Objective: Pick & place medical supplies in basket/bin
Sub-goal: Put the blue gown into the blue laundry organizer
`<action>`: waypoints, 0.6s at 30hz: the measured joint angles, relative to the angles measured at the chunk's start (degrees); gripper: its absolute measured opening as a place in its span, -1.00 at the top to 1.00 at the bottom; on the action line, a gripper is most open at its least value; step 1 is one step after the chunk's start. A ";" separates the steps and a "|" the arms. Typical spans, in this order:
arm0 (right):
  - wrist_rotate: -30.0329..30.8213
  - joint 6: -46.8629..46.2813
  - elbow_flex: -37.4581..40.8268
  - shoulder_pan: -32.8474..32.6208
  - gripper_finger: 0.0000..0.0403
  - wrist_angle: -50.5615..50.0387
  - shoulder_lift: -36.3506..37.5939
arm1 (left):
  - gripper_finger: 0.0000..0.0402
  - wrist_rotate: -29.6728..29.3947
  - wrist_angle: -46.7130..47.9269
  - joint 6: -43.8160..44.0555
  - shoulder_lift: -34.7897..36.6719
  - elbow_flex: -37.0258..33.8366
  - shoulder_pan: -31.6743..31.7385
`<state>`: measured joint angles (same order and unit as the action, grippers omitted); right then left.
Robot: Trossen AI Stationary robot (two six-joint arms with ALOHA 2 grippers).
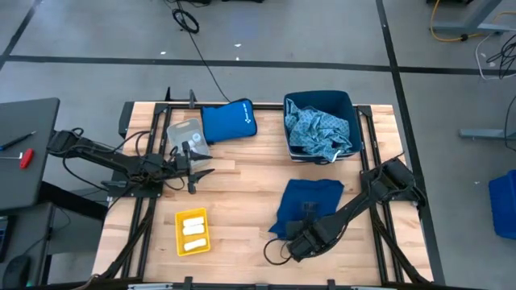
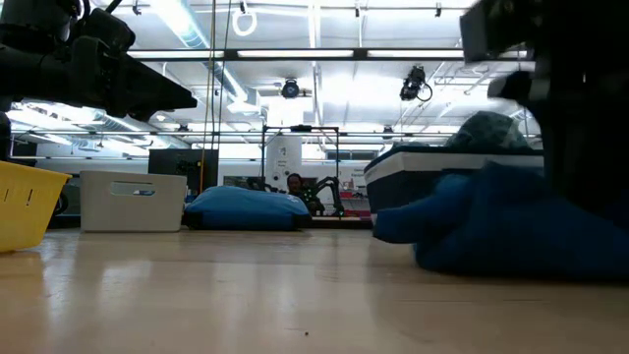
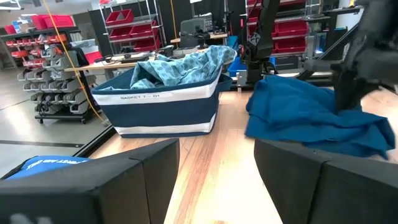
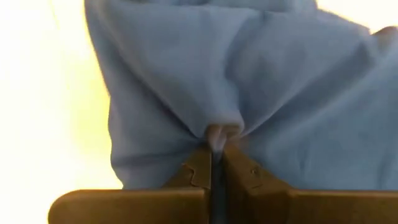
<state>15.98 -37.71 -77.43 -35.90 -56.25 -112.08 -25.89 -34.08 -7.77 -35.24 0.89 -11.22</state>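
Note:
The plain navy garment [image 1: 310, 203] lies crumpled on the table's right half and also shows in the low view [image 2: 491, 231] and the left wrist view [image 3: 311, 118]. My right gripper [image 1: 289, 238] is at its near left corner, shut on the cloth. The light-blue patterned garment [image 1: 321, 129] lies heaped in the navy basket [image 1: 348, 103], spilling over the near rim. White rolls [image 1: 192, 229] lie in a yellow tray [image 1: 179, 219]. My left gripper [image 1: 200, 171] hovers open left of centre, touching nothing. My right gripper pinches a bunched fold of the navy garment [image 4: 216, 138] between its two shut fingers [image 4: 245, 171]. Creases in the cloth fan out from the pinch. How many layers it holds cannot be told. The rest of the garment [image 2: 511, 241] lies on the table.
A royal-blue padded pouch [image 1: 228, 121] and an open grey bin [image 1: 185, 134] sit at the far edge, left of the basket. Bare wood lies between the tray, the navy garment and the basket. Black frame rails [image 1: 145, 217] run along both sides of the table.

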 joint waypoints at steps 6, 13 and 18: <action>5.16 -3.78 -5.10 -1.31 0.94 -13.27 1.19 | -0.06 0.00 0.03 0.02 0.02 0.00 0.02; 10.33 -4.11 -13.01 -1.53 0.94 -21.71 1.25 | -0.06 0.01 0.03 0.04 0.02 0.00 0.02; 14.70 -3.11 -19.66 -1.55 0.94 -26.64 1.32 | -0.06 0.00 0.01 0.04 0.02 0.00 0.00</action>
<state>30.69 -40.82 -97.09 -37.45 -82.89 -110.76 -25.89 -34.06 -7.73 -35.22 0.89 -11.22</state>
